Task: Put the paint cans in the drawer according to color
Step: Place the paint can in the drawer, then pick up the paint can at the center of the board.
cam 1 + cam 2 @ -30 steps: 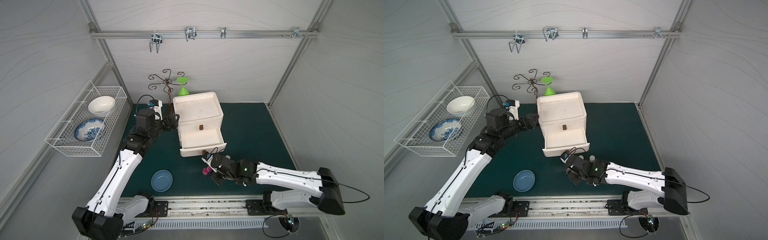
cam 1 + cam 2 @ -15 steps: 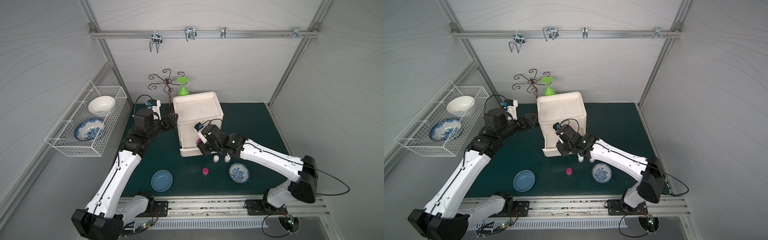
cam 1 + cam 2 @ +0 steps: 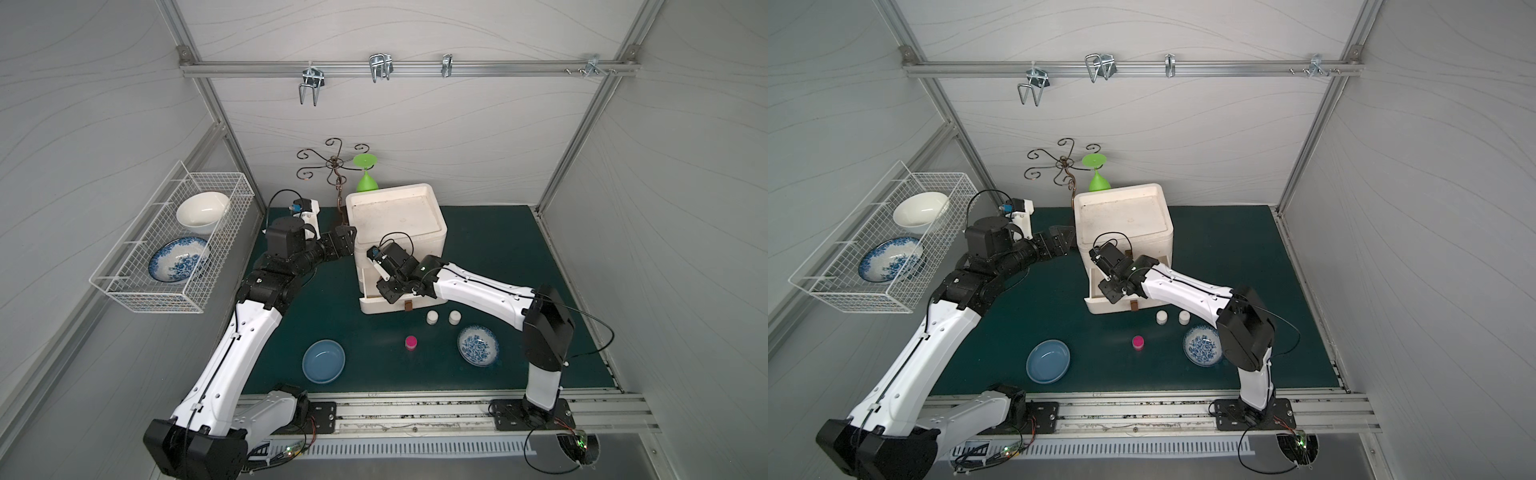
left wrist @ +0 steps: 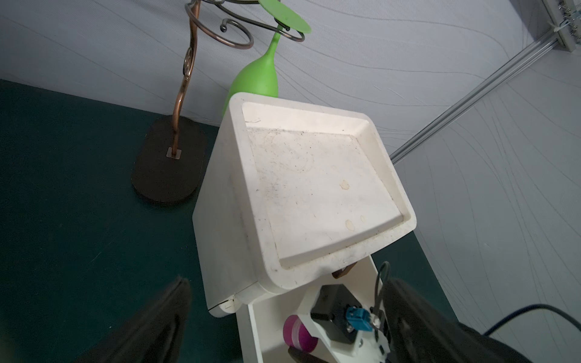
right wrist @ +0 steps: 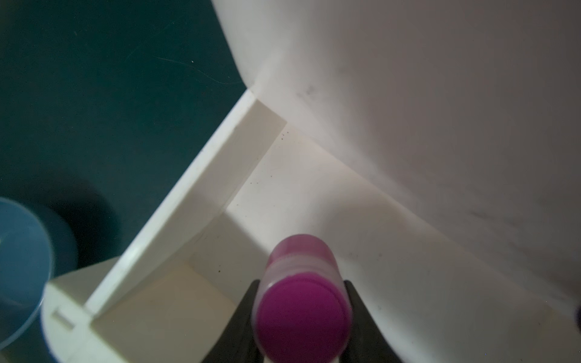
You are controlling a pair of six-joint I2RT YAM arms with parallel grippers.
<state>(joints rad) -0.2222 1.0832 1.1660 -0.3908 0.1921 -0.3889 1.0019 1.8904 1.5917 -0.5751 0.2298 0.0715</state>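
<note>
Over the open drawer, the right gripper is clenching a pink can and hanging it just above the drawer floor. A second ago it was carrying the can above the mat in front of the drawer. By my judgement, this can is now one release from stored. The other pink can and two white cans are waiting on the mat. The left gripper is standing released beside the cabinet, spread slightly wider than before.

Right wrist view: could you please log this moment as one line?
right gripper: shut on pink can, over open drawer | left gripper: open, beside cabinet | mat: second pink can, two white cans
</note>
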